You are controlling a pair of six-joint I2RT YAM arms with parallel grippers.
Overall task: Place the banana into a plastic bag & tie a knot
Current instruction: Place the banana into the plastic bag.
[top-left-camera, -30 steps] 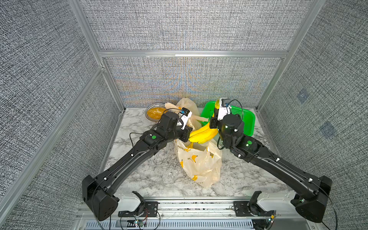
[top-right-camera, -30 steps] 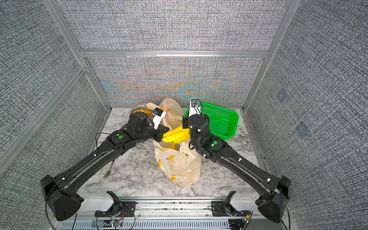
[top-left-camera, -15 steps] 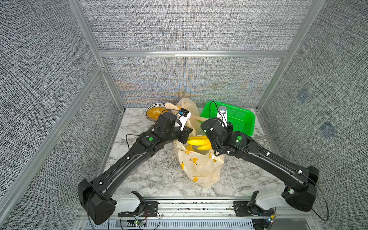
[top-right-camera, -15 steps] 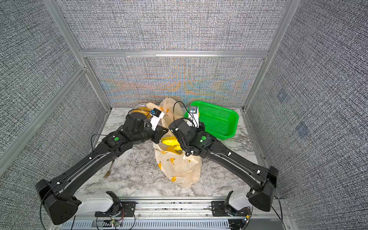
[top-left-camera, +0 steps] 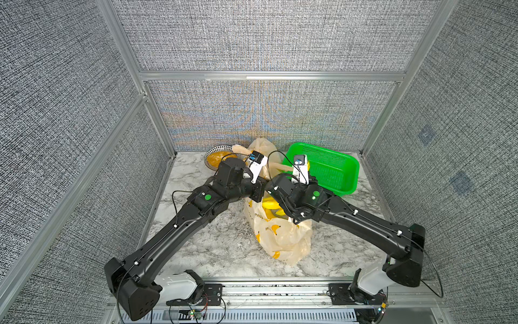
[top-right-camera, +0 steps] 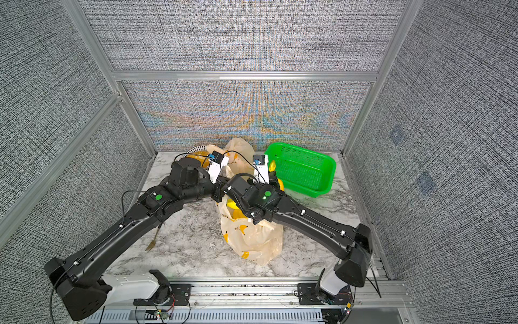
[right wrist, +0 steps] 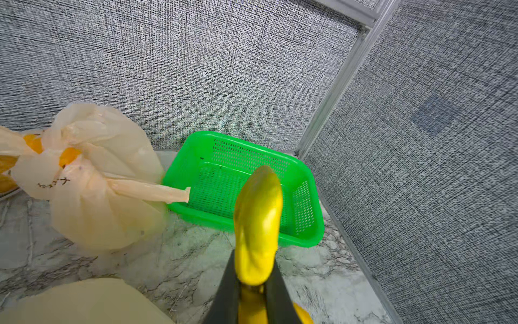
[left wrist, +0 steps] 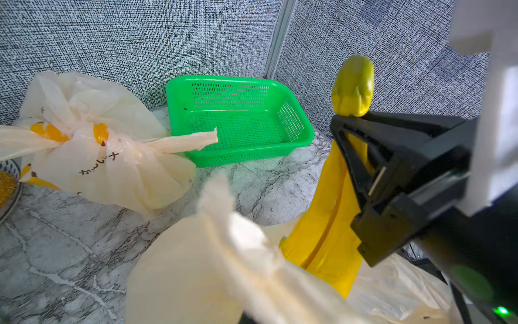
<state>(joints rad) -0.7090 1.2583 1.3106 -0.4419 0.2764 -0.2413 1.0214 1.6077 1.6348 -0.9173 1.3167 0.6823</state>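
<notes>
top views, banana (top-left-camera: 268, 205): lower end down in the plastic bag (top-left-camera: 283, 238) mouth, just left of the green basket (top-left-camera: 330, 165)
top views, left end effector (top-left-camera: 257, 193): pinched fully shut on bag rim
left wrist, bag: kinda blurry up close, rim bunched, basket behind
right wrist, right end effector (right wrist: 252, 289): clamped narrow round banana, tip aimed at basket

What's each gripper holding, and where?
The right gripper clamps the banana just below its green tip; the left gripper pinches the bag at its mouth edge.
</notes>
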